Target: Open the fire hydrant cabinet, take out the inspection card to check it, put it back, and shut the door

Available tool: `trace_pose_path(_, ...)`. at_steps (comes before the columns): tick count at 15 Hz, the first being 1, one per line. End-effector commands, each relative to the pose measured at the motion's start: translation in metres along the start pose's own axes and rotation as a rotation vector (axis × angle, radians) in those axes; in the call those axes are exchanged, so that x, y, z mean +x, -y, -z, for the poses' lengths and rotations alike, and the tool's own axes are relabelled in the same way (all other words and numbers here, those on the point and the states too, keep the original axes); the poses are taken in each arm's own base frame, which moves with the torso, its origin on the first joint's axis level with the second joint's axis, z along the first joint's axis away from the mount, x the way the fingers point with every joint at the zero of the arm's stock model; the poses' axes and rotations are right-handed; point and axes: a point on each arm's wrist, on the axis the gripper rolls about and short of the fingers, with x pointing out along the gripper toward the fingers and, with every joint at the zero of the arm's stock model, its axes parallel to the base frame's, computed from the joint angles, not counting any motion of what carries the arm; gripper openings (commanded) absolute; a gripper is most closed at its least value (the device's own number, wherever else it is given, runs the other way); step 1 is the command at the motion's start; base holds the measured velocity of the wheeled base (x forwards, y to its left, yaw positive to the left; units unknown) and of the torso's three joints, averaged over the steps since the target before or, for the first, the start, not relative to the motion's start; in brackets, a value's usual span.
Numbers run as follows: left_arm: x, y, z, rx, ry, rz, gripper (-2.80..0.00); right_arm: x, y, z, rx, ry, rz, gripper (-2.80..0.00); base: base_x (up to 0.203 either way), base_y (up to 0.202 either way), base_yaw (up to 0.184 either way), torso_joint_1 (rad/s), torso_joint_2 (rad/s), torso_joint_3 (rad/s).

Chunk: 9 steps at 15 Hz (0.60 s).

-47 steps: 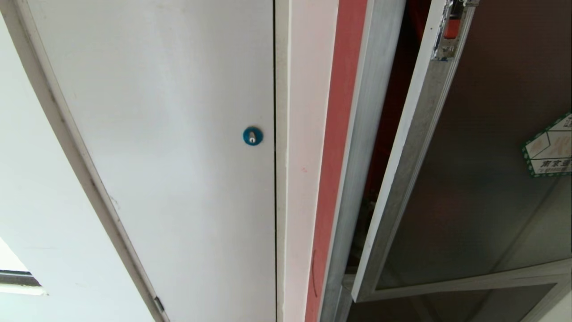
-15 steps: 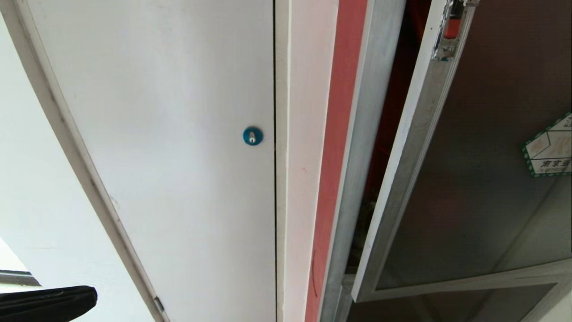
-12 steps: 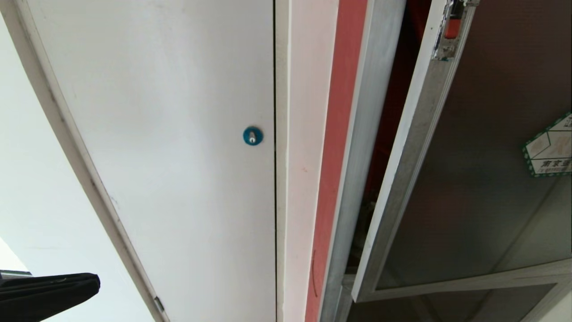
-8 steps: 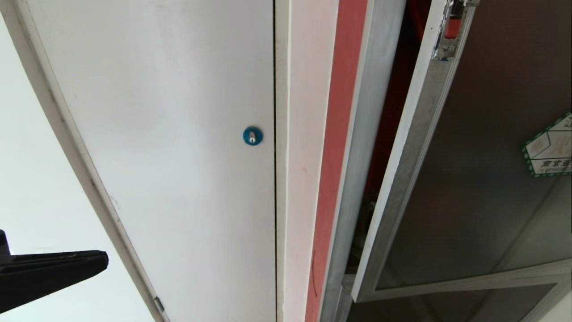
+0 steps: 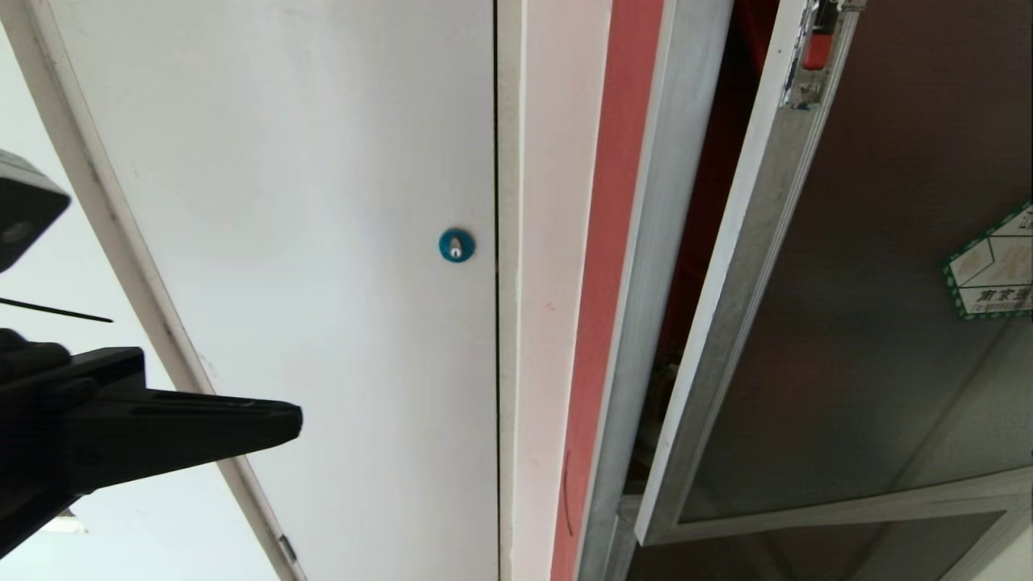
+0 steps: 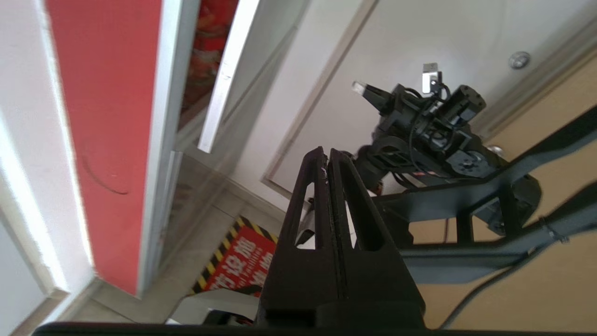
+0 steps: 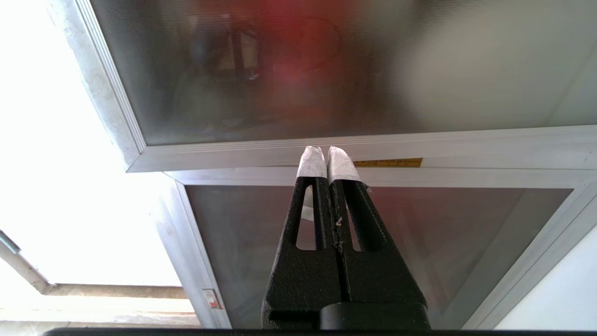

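On the right of the head view the door (image 5: 855, 323) hangs partly ajar off the fire hydrant cabinet (image 5: 646, 266), leaving a gap to hook from the side. No inspection card visible yet. The left end effector (image 5: 294, 421) is clenched and empty, over the white panel (image 5: 307, 242), probably aiming there. The right end effector (image 7: 328, 151), also clenched, sits parked below by the lower glass pane (image 7: 373, 233).

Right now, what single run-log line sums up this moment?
door: ajar | inspection card: not visible | left claw: shut, empty, in front of white panel | right claw: shut, empty, near door's lower frame
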Motion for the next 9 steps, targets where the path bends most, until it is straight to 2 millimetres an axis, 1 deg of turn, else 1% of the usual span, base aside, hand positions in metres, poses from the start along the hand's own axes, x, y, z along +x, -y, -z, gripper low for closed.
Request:
trace_pose_path(1, 0.022, -0.022, -0.008, -0.045, -0.044, 0.034, -2.80, 0.000, 0.000, 0.001, 0.000, -0.003, 0.000, -2.80, 0.000, 0.000, 0.000, 0.000, 0.00, 0.000)
trace_pose_path(3, 0.039, -0.027, -0.021, -0.025, -0.053, 0.079, -2.80, 0.000, 0.000, 0.000, 0.000, -0.003, 0.000, -2.80, 0.000, 0.000, 0.000, 0.000, 0.00, 0.000)
trace_pose_path(4, 0.047, -0.029, -0.024, -0.023, -0.064, 0.100, -2.80, 0.000, 0.000, 0.001, 0.000, -0.004, 0.000, -2.80, 0.000, 0.000, 0.000, 0.000, 0.00, 0.000)
trace_pose_path(7, 0.071, -0.035, -0.027, -0.031, -0.101, 0.139, -2.80, 0.000, 0.000, 0.000, 0.000, -0.003, -0.001, -2.80, 0.000, 0.000, 0.000, 0.000, 0.00, 0.000)
trace_pose_path(9, 0.097, -0.050, -0.028, -0.045, -0.128, 0.128, -2.80, 0.000, 0.000, 0.000, -0.001, -0.003, 0.000, -2.80, 0.000, 0.000, 0.000, 0.000, 0.00, 0.000)
